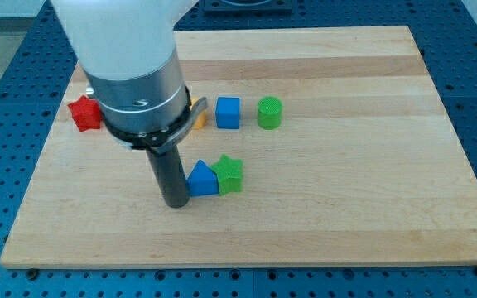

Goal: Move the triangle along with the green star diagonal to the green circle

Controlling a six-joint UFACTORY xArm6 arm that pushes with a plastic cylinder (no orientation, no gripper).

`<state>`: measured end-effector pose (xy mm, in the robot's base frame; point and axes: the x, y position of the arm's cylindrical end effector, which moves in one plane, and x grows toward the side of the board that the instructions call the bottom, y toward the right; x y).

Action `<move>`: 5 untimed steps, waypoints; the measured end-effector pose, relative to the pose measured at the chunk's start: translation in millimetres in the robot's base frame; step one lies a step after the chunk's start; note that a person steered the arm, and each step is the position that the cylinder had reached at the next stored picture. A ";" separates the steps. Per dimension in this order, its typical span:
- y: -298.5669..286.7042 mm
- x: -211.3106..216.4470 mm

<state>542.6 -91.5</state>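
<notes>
Pincer: none on this arm; it ends in a dark rod, so no spread or pinched state applies. My tip [175,203] rests on the board [371,223] just at the view's left of the blue triangle [202,180], touching it or nearly so; exact contact cannot be told.

Landmark = blue triangle. Its apex points toward the view's top, flat base toward the view's bottom; base runs approx. left-right in the view. Green star [230,173] sits against the triangle's right side, touching; the pair forms a short row w/ long axis left-right.

Green circle [269,112], a short cylinder, lies up and to the right of the triangle, apart from it. Blue cube [228,112] lies above the triangle, slightly right, just left of the circle. Orange block [199,117], shape unclear, mostly hidden by the arm, is above the triangle. Red block [82,113], star-like, partly hidden, is well up-left of the triangle.
</notes>
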 end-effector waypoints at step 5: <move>47.4 -28.1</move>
<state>514.5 -44.1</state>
